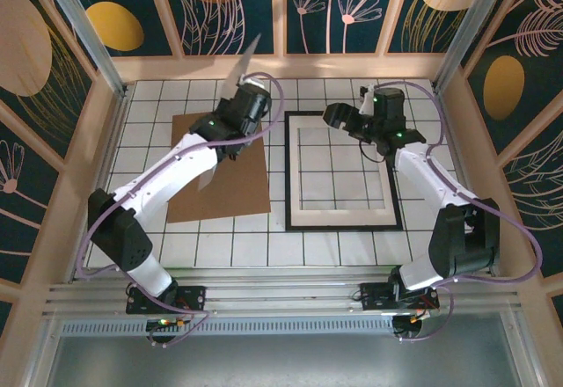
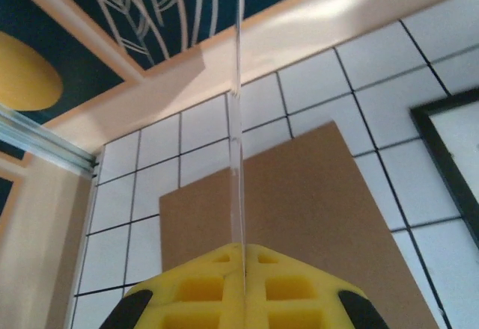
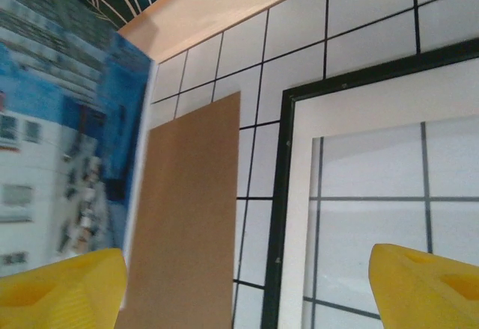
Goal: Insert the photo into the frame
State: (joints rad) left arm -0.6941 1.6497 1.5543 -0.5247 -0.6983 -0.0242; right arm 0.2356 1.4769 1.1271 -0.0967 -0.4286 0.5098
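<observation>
Photo [image 3: 67, 120] was held upright and edge-on, pinched between the closed pads of the left hand [image 2: 243, 288], left of the frame [image 1: 288, 176] and above the brown backing board [image 1: 229, 185]. The frame was laid flat on the desk [image 1: 202, 246], with the white mat [image 1: 343, 220] seated inside it. Right hand [image 3: 243, 284] was spread wide, nothing gripped, over the frame's far edge.

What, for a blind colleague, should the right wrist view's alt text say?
A blue photo of whitish buildings is upright at left, beside a brown board. At right lies a black frame with a white border inside; the yellow fingers of the open hand fill the bottom corners.
</observation>
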